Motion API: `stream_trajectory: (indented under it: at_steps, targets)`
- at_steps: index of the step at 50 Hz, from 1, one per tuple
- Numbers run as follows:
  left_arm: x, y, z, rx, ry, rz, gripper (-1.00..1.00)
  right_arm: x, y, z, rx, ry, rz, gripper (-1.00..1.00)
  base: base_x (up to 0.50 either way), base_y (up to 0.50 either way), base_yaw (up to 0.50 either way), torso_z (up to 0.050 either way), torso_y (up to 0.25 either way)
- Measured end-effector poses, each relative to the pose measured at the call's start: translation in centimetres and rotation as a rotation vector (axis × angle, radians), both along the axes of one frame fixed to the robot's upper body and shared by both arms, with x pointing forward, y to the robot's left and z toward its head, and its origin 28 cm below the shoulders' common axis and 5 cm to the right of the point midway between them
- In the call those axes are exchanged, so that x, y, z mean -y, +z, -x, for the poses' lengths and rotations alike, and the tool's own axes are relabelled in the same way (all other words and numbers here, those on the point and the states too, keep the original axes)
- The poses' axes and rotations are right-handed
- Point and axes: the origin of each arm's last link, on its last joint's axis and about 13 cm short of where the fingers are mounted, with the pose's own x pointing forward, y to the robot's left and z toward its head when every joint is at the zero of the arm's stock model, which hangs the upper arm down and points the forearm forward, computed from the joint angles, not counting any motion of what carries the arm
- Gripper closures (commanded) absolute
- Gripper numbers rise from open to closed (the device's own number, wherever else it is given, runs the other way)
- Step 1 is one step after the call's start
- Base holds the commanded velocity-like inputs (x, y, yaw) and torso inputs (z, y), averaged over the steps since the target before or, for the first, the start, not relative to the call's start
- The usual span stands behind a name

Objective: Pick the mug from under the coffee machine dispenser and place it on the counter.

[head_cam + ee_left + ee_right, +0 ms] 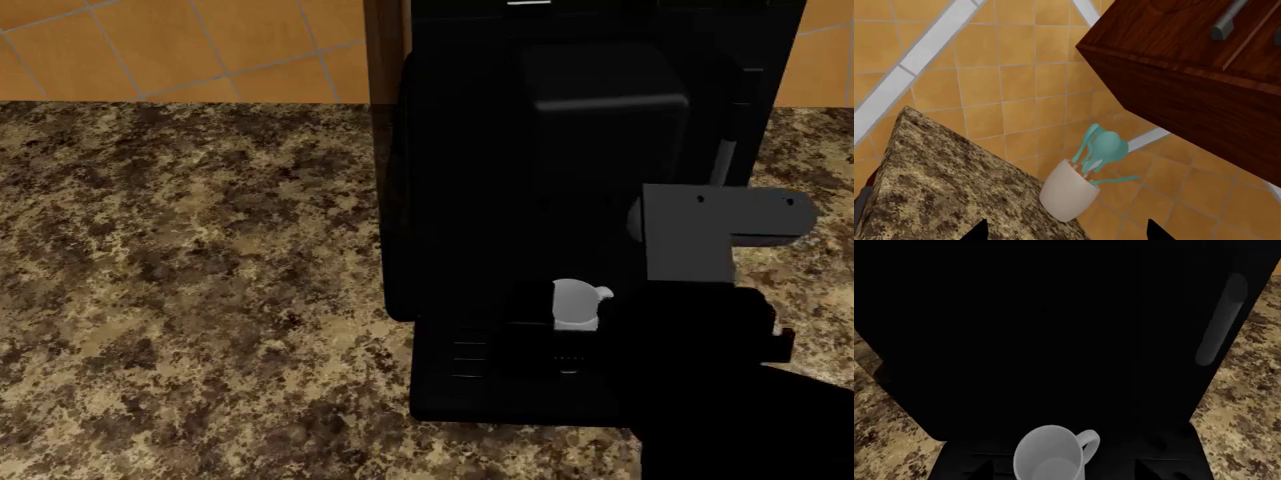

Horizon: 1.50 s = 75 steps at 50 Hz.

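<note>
The small white-grey mug [577, 303] stands on the drip tray in the bay of the tall black coffee machine [587, 150], under its head block. In the right wrist view the mug [1051, 452] is upright with its handle to one side, and the machine [1054, 330] fills the frame behind it. My right gripper [1063, 472] is open, its dark tips on either side of the mug and apart from it. In the head view the right arm [707, 360] reaches in from the lower right and hides the gripper. My left gripper [1067, 232] is open and empty, away from the machine.
The speckled granite counter [187, 280] spreads to the left of the machine. The left wrist view shows a counter corner [941, 185], a cream utensil holder [1069, 192] with teal utensils, orange wall tiles and a dark wood cabinet [1187, 75].
</note>
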Motion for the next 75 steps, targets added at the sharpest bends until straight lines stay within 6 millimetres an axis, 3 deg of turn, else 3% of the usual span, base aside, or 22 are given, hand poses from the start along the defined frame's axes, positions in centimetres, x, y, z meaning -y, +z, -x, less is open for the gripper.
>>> stream_trajectory:
  at_steps: [17,43,44,60,66,75]
  targets:
    - [0.0,0.0,0.0,0.000,0.000,0.000,-1.00,0.0,-0.9,-1.8,-0.047,0.025,0.001,-1.00,0.00,0.00,0.00,0.000,0.000]
    - [0.0,0.0,0.0,-0.001,0.000,-0.001,-1.00,-0.1,-2.5,-3.1,-0.089,0.028,0.018,-1.00,0.00,0.00,0.00,0.000,0.000]
    - [0.0,0.0,0.0,-0.002,0.000,-0.001,-1.00,-0.1,-2.5,-3.1,-0.089,0.028,0.019,1.00,0.00,0.00,0.00,0.000,0.000]
    - [0.0,0.0,0.0,0.000,-0.001,0.001,-1.00,-0.4,-2.2,-2.2,-0.068,0.028,0.049,1.00,0.00,0.00,0.00,0.000,0.000]
    - [0.0,0.0,0.0,0.000,-0.002,0.002,-1.00,-0.7,-2.0,-0.7,-0.051,0.033,0.067,1.00,0.00,0.00,0.00,0.000,0.000]
    - [0.0,0.0,0.0,-0.002,0.001,-0.001,-1.00,-1.2,-1.5,3.2,-0.008,0.065,0.085,1.00,0.00,0.00,0.00,0.000,0.000]
